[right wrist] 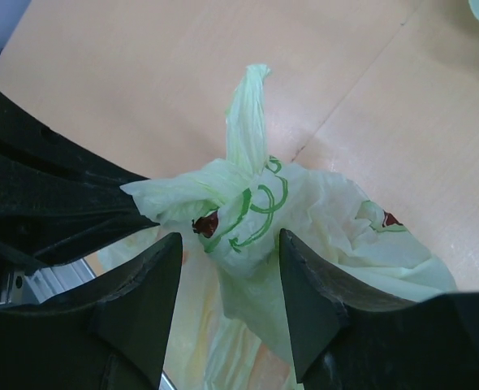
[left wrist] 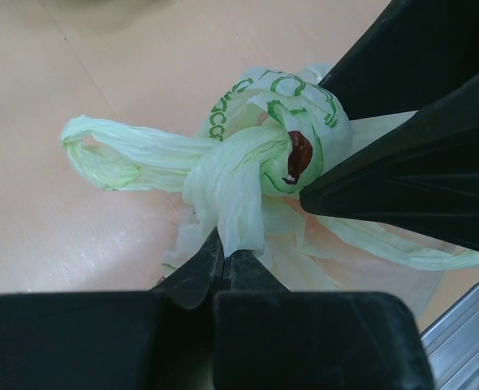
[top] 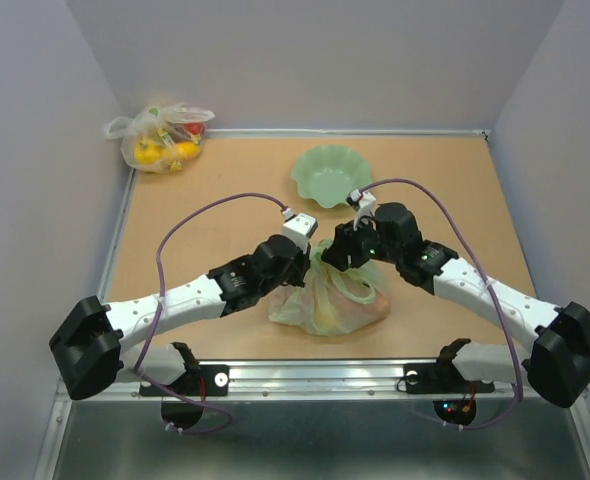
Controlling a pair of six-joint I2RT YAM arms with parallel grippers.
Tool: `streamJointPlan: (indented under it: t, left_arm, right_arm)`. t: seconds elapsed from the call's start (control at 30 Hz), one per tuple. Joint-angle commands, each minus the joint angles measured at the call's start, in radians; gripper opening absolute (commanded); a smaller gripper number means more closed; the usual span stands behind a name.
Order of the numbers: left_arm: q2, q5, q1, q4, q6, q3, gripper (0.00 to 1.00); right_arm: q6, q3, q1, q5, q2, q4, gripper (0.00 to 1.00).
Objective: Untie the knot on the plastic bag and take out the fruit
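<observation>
The left gripper (left wrist: 225, 253) clamps a strand (left wrist: 241, 215) just beneath the twisted pale-green film knot (left wrist: 260, 162). The right gripper (right wrist: 229, 242), jaws spread, straddles that knot.

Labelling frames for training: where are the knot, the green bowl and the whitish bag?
the knot (left wrist: 239, 166): left wrist view, bunched middle.
the green bowl (top: 327, 178): top external view, bare inside.
the whitish bag (top: 160, 138): top external view, its middle.
</observation>
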Motion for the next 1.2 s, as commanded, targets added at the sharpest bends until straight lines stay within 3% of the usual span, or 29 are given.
streamJointPlan:
  t: [0.0, 0.17, 0.23, 0.3, 0.37, 0.53, 0.7, 0.93, 1.03, 1.17]
  left_arm:
    - [-0.004, -0.007, 0.000, 0.063, -0.007, -0.007, 0.00]
    - [-0.010, -0.010, 0.001, 0.067, -0.009, -0.017, 0.00]
    - [-0.016, -0.016, 0.000, 0.067, -0.009, -0.021, 0.00]
    - [-0.026, -0.028, 0.001, 0.067, -0.009, -0.029, 0.00]
    - [-0.033, -0.065, 0.001, 0.054, -0.021, -0.035, 0.00]
    - [-0.044, -0.171, 0.049, -0.005, -0.081, -0.038, 0.00]
    - [-0.082, -0.236, 0.214, -0.122, -0.205, -0.062, 0.00]
    - [-0.191, -0.285, 0.381, -0.203, -0.332, -0.115, 0.00]
    - [-0.256, -0.335, 0.414, -0.229, -0.360, -0.118, 0.00]
    - [-0.337, -0.286, 0.420, -0.161, -0.306, -0.135, 0.01]
  right_arm:
    - [0.049, 0.055, 0.022, 0.067, 0.018, 0.094, 0.56]
    - [0.077, 0.044, 0.024, 0.099, 0.028, 0.149, 0.55]
    - [0.083, 0.040, 0.024, 0.132, 0.028, 0.152, 0.43]
    - [0.080, 0.031, 0.024, 0.179, 0.022, 0.152, 0.15]
    - [0.075, 0.014, 0.022, 0.243, 0.002, 0.150, 0.00]
    - [0.026, -0.015, 0.016, 0.429, -0.062, 0.109, 0.00]
    - [0.025, -0.020, -0.050, 0.689, -0.155, -0.012, 0.00]
    - [0.045, -0.022, -0.110, 0.898, -0.275, -0.116, 0.00]
    - [0.028, -0.009, -0.111, 0.942, -0.335, -0.143, 0.00]
    - [-0.067, 0.023, -0.111, 0.784, -0.375, -0.143, 0.00]
